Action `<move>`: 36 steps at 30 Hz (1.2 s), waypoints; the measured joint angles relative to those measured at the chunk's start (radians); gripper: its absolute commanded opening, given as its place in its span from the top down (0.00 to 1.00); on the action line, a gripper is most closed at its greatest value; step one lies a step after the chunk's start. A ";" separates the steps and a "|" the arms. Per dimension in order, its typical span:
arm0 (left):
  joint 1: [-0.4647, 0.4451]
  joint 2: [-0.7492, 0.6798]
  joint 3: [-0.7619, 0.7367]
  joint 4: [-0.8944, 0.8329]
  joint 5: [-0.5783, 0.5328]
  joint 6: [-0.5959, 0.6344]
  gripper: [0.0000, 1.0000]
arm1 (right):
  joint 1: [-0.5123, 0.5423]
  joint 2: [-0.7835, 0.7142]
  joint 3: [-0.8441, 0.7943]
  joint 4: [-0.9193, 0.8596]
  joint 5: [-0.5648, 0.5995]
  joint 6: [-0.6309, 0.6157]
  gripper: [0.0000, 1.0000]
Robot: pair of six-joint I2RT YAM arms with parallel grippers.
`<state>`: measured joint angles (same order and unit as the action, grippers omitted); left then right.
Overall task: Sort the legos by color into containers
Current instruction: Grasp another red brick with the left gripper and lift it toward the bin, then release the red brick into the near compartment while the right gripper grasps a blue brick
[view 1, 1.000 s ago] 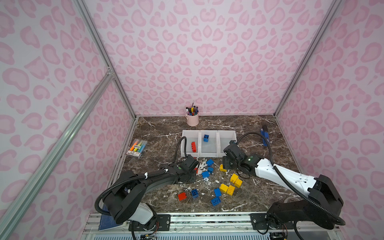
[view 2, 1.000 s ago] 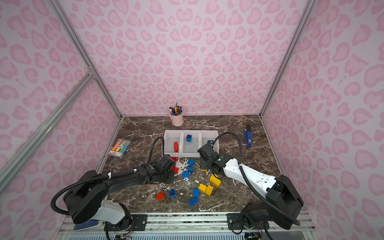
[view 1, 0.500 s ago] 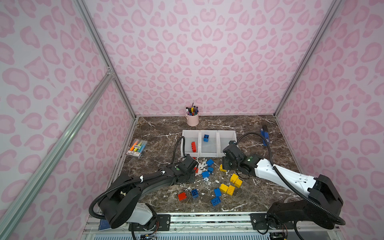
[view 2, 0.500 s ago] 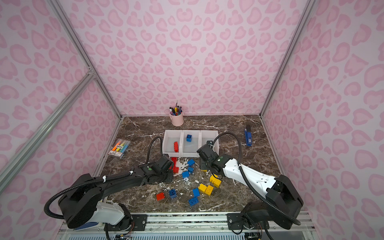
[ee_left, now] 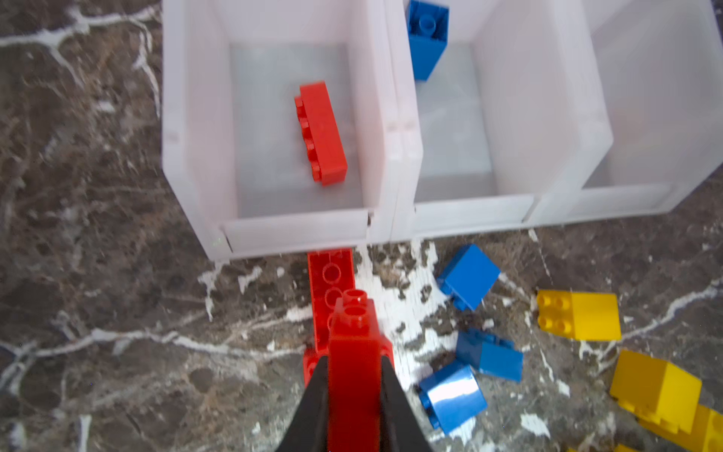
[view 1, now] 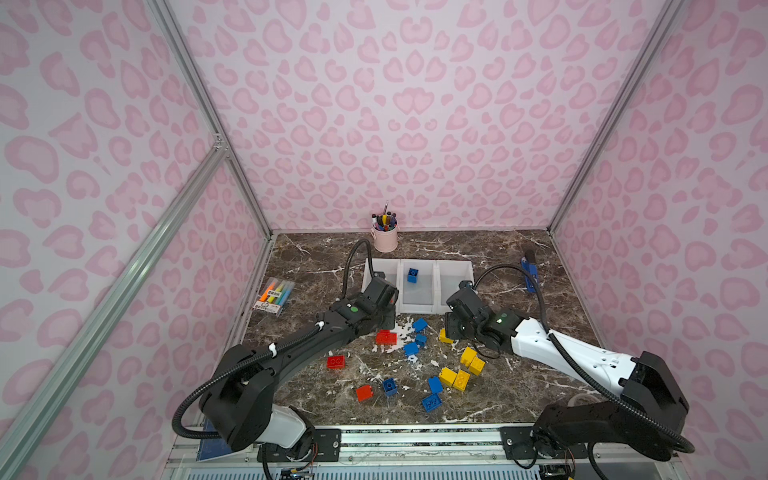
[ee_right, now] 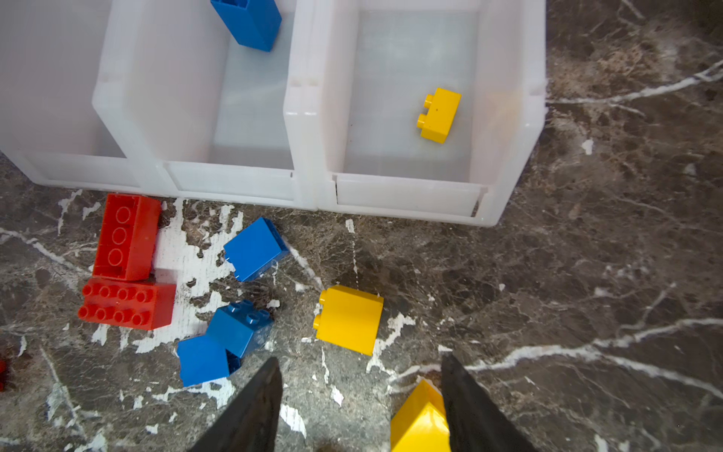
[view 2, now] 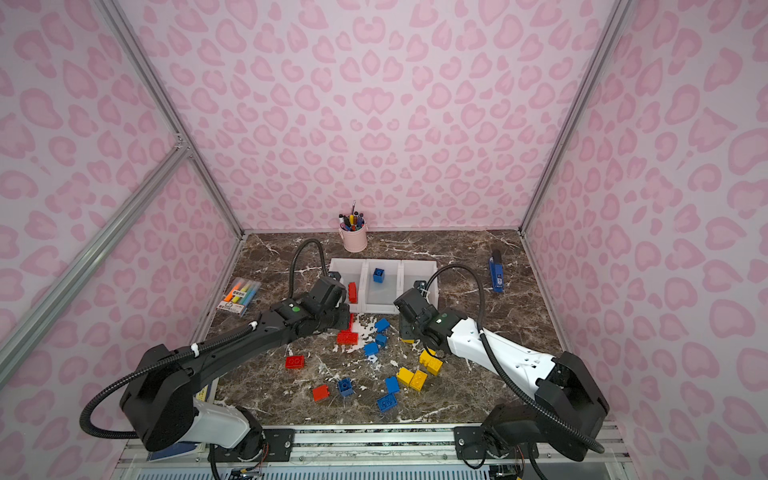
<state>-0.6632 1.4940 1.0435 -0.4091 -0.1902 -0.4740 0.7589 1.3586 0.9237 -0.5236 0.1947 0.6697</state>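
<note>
Left end effector clenched on a red brick, studs leading, just short of the low front lip of the left bin, where a red lego lies; we judge the end-on grip lets it clear the lip and drop in with its colour. Right end effector released, jaws apart, low over the worktop with a yellow brick just beside one finger, likely our next pick for the right bin, which holds a yellow piece. Middle bin holds a blue brick. Bins stand toward the worktop's back edge; loose legos lie between them and the front edge.
</note>
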 measured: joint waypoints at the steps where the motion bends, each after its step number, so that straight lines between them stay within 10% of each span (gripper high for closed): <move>1: 0.019 0.027 0.032 0.000 0.000 0.019 0.81 | 0.000 -0.005 0.000 -0.002 0.000 0.000 0.35; 8: 0.139 0.223 0.186 -0.002 0.026 0.108 0.76 | 0.000 -0.049 -0.004 -0.024 0.014 0.000 0.35; 17: 0.154 0.275 0.220 -0.004 0.056 0.134 0.46 | 0.000 -0.073 -0.027 -0.034 0.019 0.008 0.34; 36: 0.156 -0.144 -0.208 0.050 0.069 0.020 0.42 | 0.086 0.109 0.025 0.003 -0.011 0.027 0.35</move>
<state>-0.5072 1.3499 0.8360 -0.3595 -0.1211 -0.4538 0.8448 1.4681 0.9485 -0.5201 0.1837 0.6968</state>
